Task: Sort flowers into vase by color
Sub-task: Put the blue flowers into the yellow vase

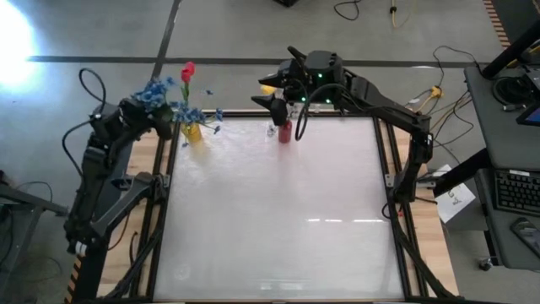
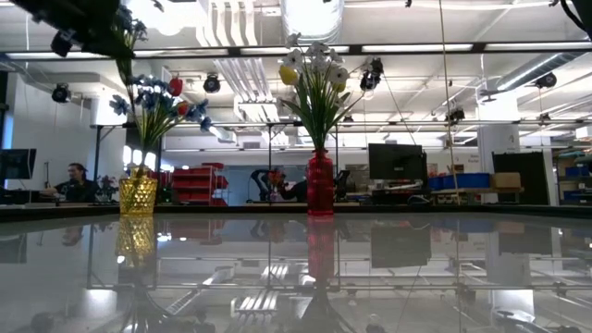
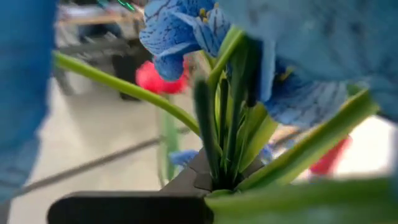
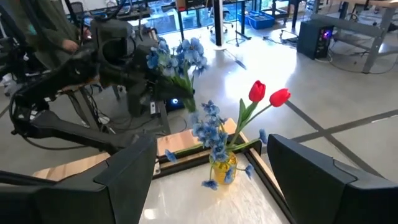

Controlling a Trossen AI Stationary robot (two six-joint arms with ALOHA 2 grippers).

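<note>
Two vases are standing at the far edge of the glossy white desk: a yellow faceted glass vase holding blue clusters and red tulip buds, and a red glass bottle vase holding white sprays with a yellow tulip head. The left end effector is pinching a blue-blossomed, green-stemmed spray in the air just beside the yellow vase, while the right end effector is hovering with fingers spread near the red vase. Sorting is looking nearly done, with this held blue spray apparently the last to place, since no loose flowers are lying on the desk.
</note>
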